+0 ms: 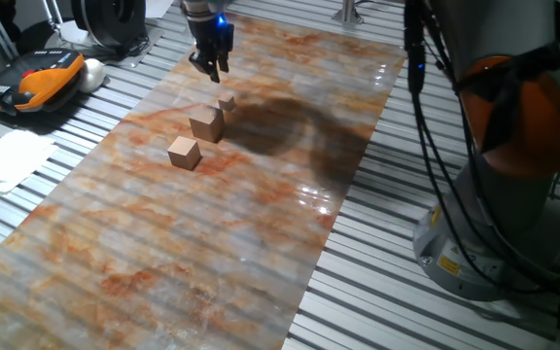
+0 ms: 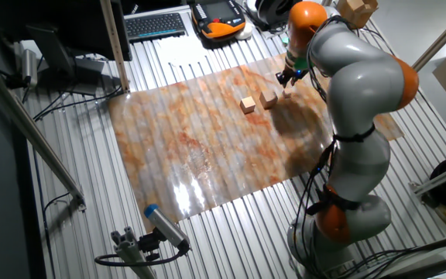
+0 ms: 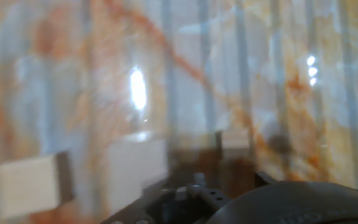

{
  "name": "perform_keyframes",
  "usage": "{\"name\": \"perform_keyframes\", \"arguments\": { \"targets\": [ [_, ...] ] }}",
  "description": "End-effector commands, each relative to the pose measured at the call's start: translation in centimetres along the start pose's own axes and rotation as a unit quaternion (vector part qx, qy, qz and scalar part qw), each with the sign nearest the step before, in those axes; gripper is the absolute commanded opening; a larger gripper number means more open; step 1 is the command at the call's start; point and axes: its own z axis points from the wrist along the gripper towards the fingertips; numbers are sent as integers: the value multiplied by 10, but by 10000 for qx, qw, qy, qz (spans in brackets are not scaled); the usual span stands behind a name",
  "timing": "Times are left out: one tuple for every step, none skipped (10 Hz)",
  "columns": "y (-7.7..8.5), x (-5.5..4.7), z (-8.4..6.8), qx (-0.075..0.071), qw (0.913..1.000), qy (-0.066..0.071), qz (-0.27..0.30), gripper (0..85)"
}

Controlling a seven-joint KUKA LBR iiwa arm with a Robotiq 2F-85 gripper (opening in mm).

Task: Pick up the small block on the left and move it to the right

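Three light-tan wooden cubes stand in a short row on the marbled mat [image 1: 163, 243]. The small block [image 1: 227, 101] is at the far end of the row, next to the largest cube [image 1: 206, 124]; the medium cube [image 1: 184, 153] is nearest. My gripper [image 1: 212, 68] hangs above the mat just beyond the small block, open and empty. In the other fixed view the gripper [image 2: 287, 76] is above the small block [image 2: 287, 91]. The blurred hand view shows the small block [image 3: 235, 140] right of centre and the two bigger cubes to its left.
An orange and black device [image 1: 32, 78] and white papers [image 1: 8, 160] lie on the slatted table left of the mat. The arm's base and cables [image 1: 513, 146] stand on the right. A keyboard [image 2: 157, 25] lies behind the mat.
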Motion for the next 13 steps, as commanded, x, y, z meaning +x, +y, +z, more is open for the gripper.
{"name": "perform_keyframes", "arguments": {
  "targets": [
    [-65, -5, 18, -54, 10000, -27, 6, 510],
    [-74, -10, 26, -154, 9999, -29, 6, 510],
    [-79, -16, 34, -162, 9999, -13, -3, 510],
    [-77, -20, 40, -160, 9999, -13, 28, 510],
    [-74, -23, 47, -174, 9998, 20, 63, 510],
    [-69, -25, 52, -196, 9998, 37, 93, 510],
    [-63, -27, 52, -217, 9997, 78, 128, 510],
    [-55, -29, 44, -239, 9995, 135, 186, 510],
    [-46, -32, 34, -238, 9993, 189, 228, 510],
    [-35, -34, 28, -184, 9994, 184, 235, 510],
    [-28, -34, 29, -55, 9997, 149, 182, 510],
    [-29, -31, 33, -72, 9998, 157, 128, 510],
    [-31, -29, 38, -74, 9999, 127, 92, 510]
  ]
}}
